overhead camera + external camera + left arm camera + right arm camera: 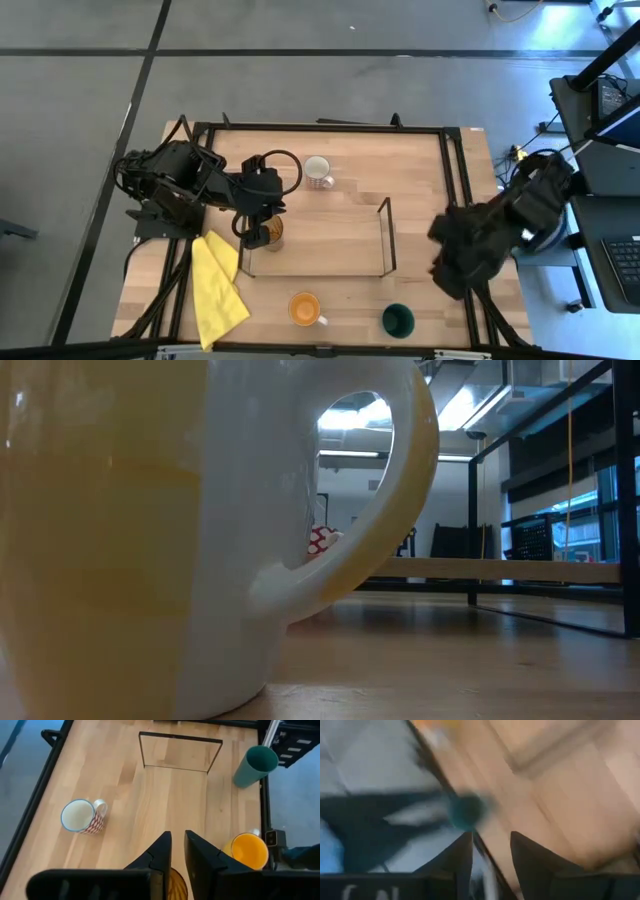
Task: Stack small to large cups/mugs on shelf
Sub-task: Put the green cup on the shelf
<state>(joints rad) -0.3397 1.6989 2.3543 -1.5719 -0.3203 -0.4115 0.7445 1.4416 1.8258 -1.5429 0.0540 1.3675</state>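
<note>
The amber tumbler point(273, 236) is at the left end of the shelf point(320, 250), just inside its left wire frame point(243, 255). My left gripper point(260, 224) is over it and nearly shut. The white mug point(318, 172) stands on the table beyond the shelf. The orange mug point(305, 308) and the dark green cup point(398, 320) stand near the table's front edge. The orange mug fills the low view point(150, 540). My right gripper point(452, 272) is open and empty at the table's right, its fingers point(465, 860) apart above the table's edge. My left gripper is empty above the amber tumbler, which shows in the narrow gap between the two fingers. The fingers come from above, slanting down. Whether the tumbler stands on the shelf or is lifted, I cannot tell.
A yellow cloth point(218, 285) lies at the table's front left. The shelf's right wire frame point(385, 235) stands upright; it also shows in the left wrist view point(180, 752). The black table frame point(455, 180) runs along the table's edges.
</note>
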